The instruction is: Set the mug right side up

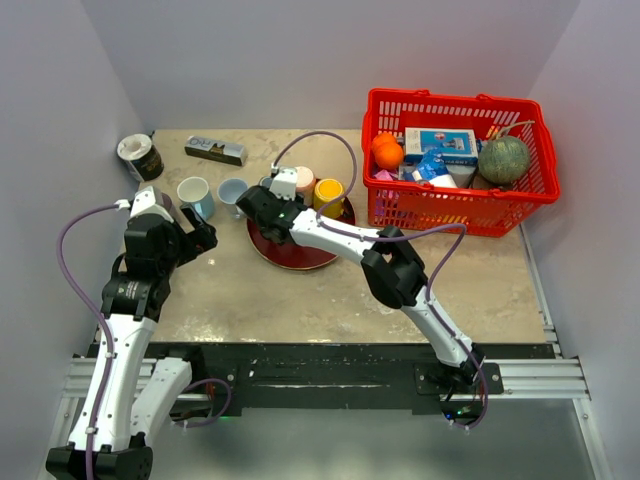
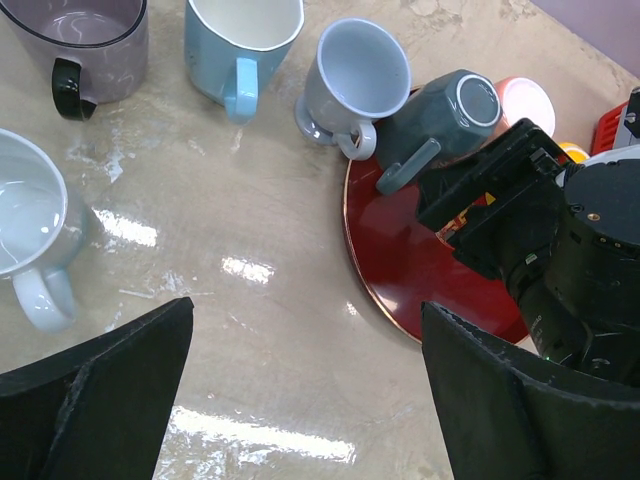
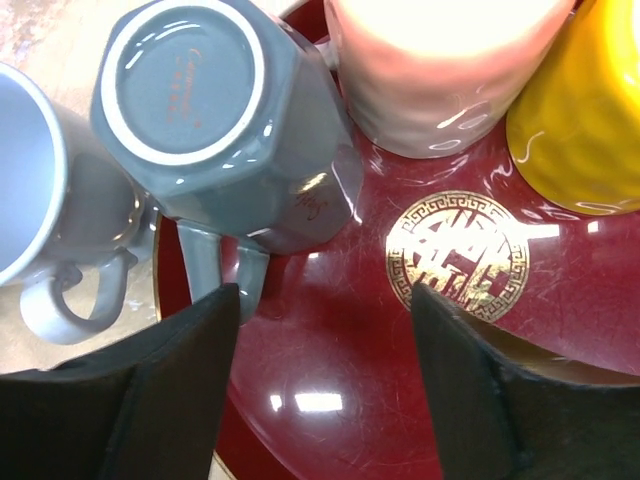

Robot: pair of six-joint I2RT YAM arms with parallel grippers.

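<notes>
Beige tabletop [image 1: 300,300] (white walls [image 1: 300,60]); mug [image 2: 450,115] upside down.

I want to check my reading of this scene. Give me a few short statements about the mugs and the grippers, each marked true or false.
1. The grey mug stands upside down on the red plate. True.
2. The right gripper holds the grey mug. False: its jaws are open, with nothing between them.
3. The yellow mug lies on its side. False: it stands upright on the plate, beside the pink mug.
4. The left gripper is open over the table. True.
</notes>
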